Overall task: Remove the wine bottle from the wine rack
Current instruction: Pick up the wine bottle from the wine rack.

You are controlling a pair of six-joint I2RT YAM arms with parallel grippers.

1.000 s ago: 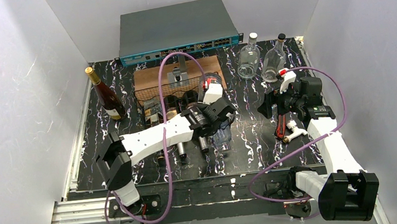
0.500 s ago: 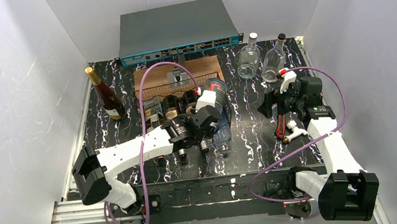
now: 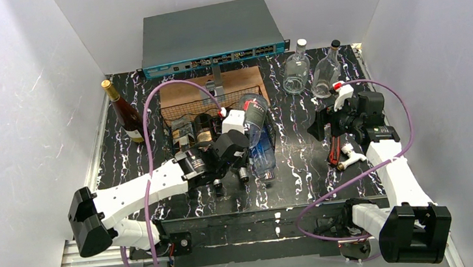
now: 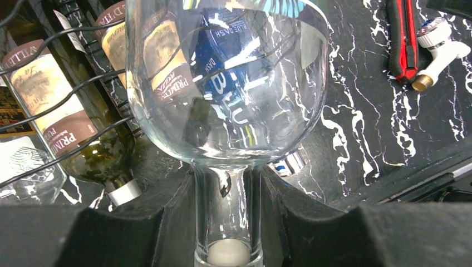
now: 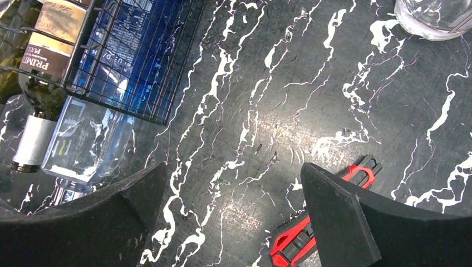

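The left pincer [image 4: 228, 192] was clenched on the neck of the clear wine bottle [image 4: 222, 83], whose body sat just ahead, above the right end of the wine rack [image 4: 67, 100]. The right pincer [image 5: 234, 189] gaped over open table [image 5: 289, 100], with the rack's edge to its left.

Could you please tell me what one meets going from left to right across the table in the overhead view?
Upright wine bottle → wine rack → white-capped glass bottle → dark-capped glass bottle.
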